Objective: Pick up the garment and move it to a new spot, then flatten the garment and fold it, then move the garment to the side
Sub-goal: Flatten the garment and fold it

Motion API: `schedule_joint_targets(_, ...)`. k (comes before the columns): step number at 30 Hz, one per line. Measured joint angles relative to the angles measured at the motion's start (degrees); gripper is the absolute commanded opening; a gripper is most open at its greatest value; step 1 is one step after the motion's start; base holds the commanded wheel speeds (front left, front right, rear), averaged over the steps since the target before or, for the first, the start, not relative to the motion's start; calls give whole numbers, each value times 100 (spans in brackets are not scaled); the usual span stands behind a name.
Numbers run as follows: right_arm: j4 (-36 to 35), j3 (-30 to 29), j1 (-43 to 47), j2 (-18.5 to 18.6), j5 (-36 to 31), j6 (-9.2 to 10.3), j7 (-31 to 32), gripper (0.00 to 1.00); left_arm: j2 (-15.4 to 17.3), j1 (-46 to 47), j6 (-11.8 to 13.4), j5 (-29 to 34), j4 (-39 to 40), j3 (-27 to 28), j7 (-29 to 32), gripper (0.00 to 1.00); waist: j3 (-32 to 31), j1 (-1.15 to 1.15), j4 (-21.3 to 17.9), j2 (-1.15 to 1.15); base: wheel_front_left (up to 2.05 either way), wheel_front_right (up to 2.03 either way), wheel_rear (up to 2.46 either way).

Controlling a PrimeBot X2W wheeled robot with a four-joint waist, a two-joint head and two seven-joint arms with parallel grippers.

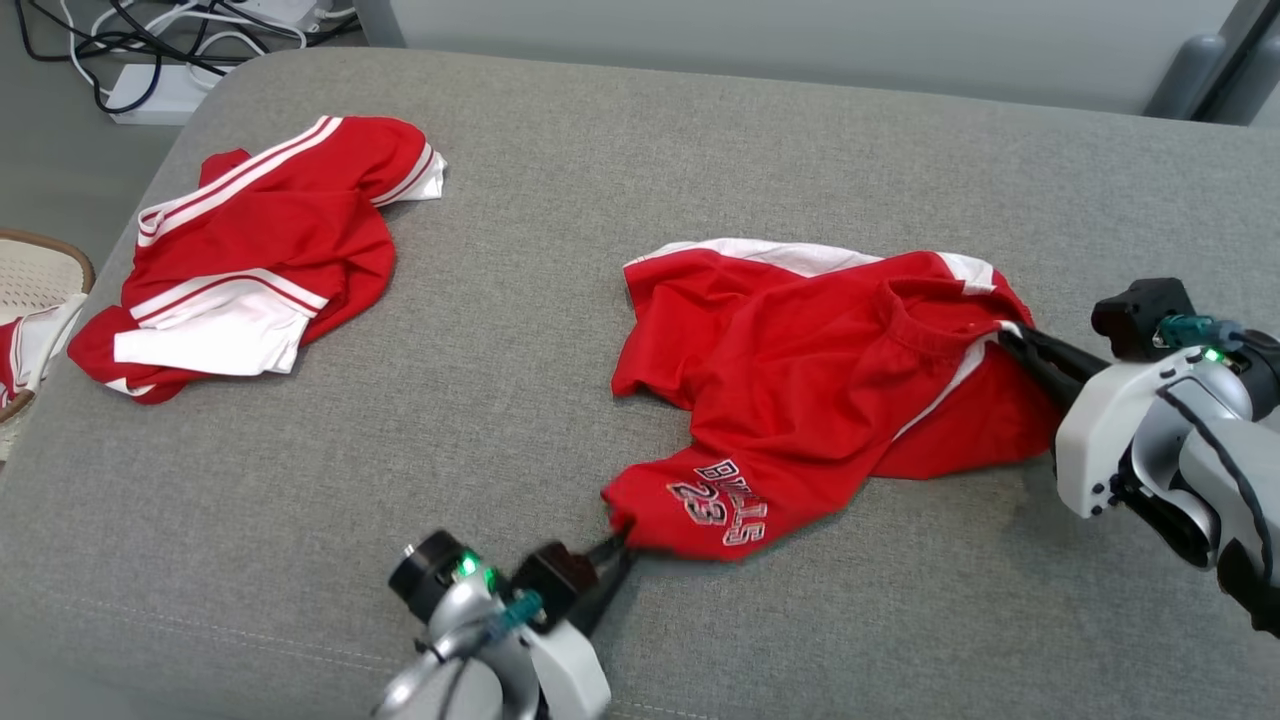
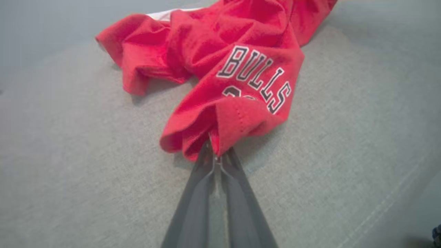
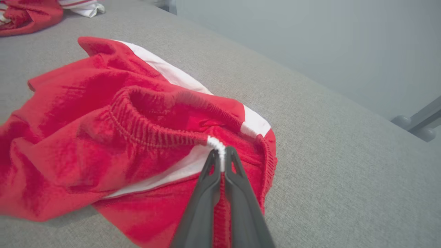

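Note:
The garment is a pair of red shorts with white side stripes and "BULLS 23" lettering, lying crumpled at centre right on the grey cushion. My left gripper is shut on the hem of the leg nearest me; the left wrist view shows the garment with its red hem pinched between my left gripper's fingers. At the right, my right gripper is shut on the elastic waistband. In the right wrist view the garment has its white waistband seam clamped in my right gripper.
A second red and white garment lies crumpled at the far left of the cushion. A wicker basket stands off the left edge. Cables and a power strip lie on the floor beyond the far left corner.

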State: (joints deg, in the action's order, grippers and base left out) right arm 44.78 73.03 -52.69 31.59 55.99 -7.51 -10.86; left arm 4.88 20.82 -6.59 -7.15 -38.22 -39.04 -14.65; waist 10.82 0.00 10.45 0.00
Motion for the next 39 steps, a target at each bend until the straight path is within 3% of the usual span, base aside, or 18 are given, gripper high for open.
schedule_joint_targets(3, -122, -76, -104, 8, 155, 0, -115, 0, 65, 160, -46, -341, 394, 389, 0, 0, -45, 0, -2, 0, 0, 0, 0)
schedule_joint_targets(7, -257, -325, -335, 67, 356, 0, -235, 0, 399, 704, -68, -677, 823, 902, -1, 0, -133, 0, 1, 0, 0, 0, 0)
schedule_joint_targets(11, -376, -677, -653, 142, 614, 0, -287, 0, 794, 1533, -86, -1748, 581, 989, 43, 0, -254, 0, -75, 0, 0, 0, 0)
schedule_joint_targets(14, -541, -725, -692, 156, 915, 0, -160, 0, 1014, 1946, -86, -3109, 477, 603, 960, 0, -304, 0, -180, 0, 0, 0, 0)
schedule_joint_targets(16, -847, -623, -625, 227, 1323, 1, 241, 0, 1103, 1997, -86, -4322, 680, 425, 1671, 0, -316, 0, -259, 0, 0, 0, 0)
schedule_joint_targets(17, -1201, -494, -460, 374, 1694, 1, 662, 0, 1292, 1975, -86, -5217, 836, 151, 2479, 0, -302, 0, -339, 0, 0, 0, 0)
schedule_joint_targets(19, -1491, -381, -214, 534, 2126, 1, 1099, 0, 1515, 1913, -85, -5909, 925, -5, 3107, 0, -264, 0, -418, 0, 0, 0, 0)
schedule_joint_targets(23, -1823, -241, 154, 782, 2632, 1, 1649, 0, 1771, 1742, -85, -6707, 913, -81, 3622, 0, -132, 0, -579, 0, 0, 0, 0)
schedule_joint_targets(29, -1815, -214, 124, 719, 2539, 1, 1634, 0, 1767, 1905, -85, -7158, 364, -81, 3949, 0, 209, 0, -853, 0, 0, 0, 0)
schedule_joint_targets(30, -1788, -202, 92, 647, 2491, 1, 1607, 0, 1764, 1993, -85, -7162, 257, -81, 3977, 19, 274, 0, -903, 0, 0, 0, 0)
schedule_joint_targets(31, -1759, -190, 44, 565, 2417, 1, 1571, 0, 1771, 2091, -85, -7151, 144, -97, 3977, 76, 339, 0, -957, 0, 0, 0, 0)
schedule_joint_targets(32, -1729, -189, 4, 470, 2362, 1, 1530, 0, 1780, 2173, -85, -7118, 57, -114, 3962, 100, 396, 0, -1014, 0, 0, 0, 0)
schedule_joint_targets(35, -1591, -169, -73, 247, 2292, 1, 1389, 0, 1767, 2315, -85, -7103, -27, -90, 3591, 100, 548, 0, -1155, 0, 0, 0, 0)
schedule_joint_targets(39, -1366, -134, -64, 210, 2291, 2, 1221, 0, 1722, 2338, -85, -7169, 105, -48, 3158, 100, 583, 0, -1160, 0, 0, 0, 0)
